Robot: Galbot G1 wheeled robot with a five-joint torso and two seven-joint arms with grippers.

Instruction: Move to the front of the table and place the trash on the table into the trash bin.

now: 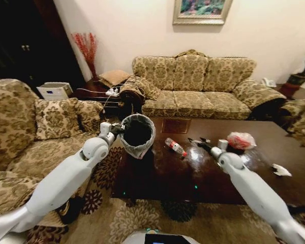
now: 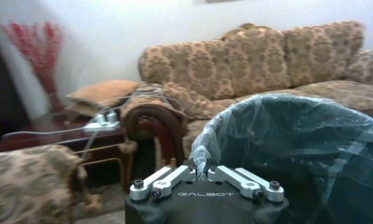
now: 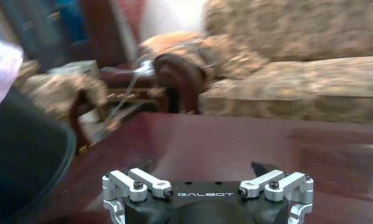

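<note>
My left gripper (image 1: 117, 129) is shut on the rim of the trash bin (image 1: 138, 133), a black round bin with a grey liner, and holds it raised over the left end of the table (image 1: 157, 175). In the left wrist view the gripper (image 2: 202, 171) pinches the liner at the edge of the bin (image 2: 298, 154). My right gripper (image 1: 197, 140) hovers open over the table, just right of the clear red-labelled bottle (image 1: 175, 147). In the right wrist view this gripper (image 3: 201, 166) holds nothing above the table (image 3: 249, 140). A red-and-white bag bundle (image 1: 240, 140) and a white paper scrap (image 1: 281, 170) lie farther right.
A patterned sofa (image 1: 193, 81) stands behind the table and an armchair (image 1: 35, 127) to the left. A small side table with cables (image 1: 99, 94) fills the corner between them. A patterned rug (image 1: 142, 218) lies under the table's front edge.
</note>
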